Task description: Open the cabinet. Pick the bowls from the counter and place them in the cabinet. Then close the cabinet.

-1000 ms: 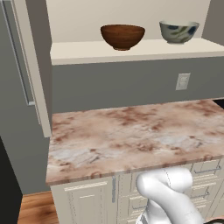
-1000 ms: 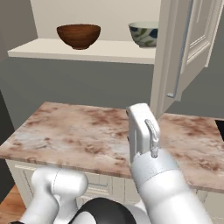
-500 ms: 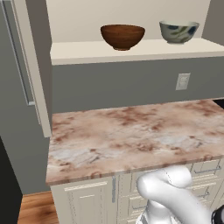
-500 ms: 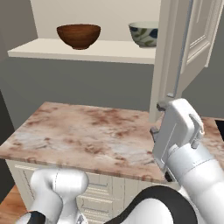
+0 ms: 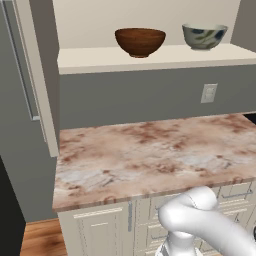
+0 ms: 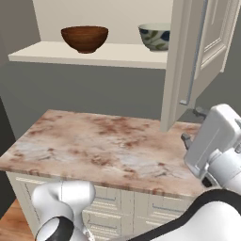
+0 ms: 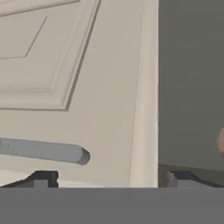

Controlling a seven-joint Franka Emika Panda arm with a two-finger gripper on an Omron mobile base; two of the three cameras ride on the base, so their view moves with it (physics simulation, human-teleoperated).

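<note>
Hand view: pincer (image 7: 107, 178) open | near cabinet (image 7: 87, 87) door handle (image 7: 43, 151)

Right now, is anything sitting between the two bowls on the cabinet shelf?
No. In the left base view, bare shelf separates the wooden bowl from the leaf-patterned ceramic bowl.

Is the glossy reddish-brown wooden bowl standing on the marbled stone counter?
No, the reddish-brown wooden bowl stands on the beige shelf of the open cabinet, well above the marbled counter.
</note>
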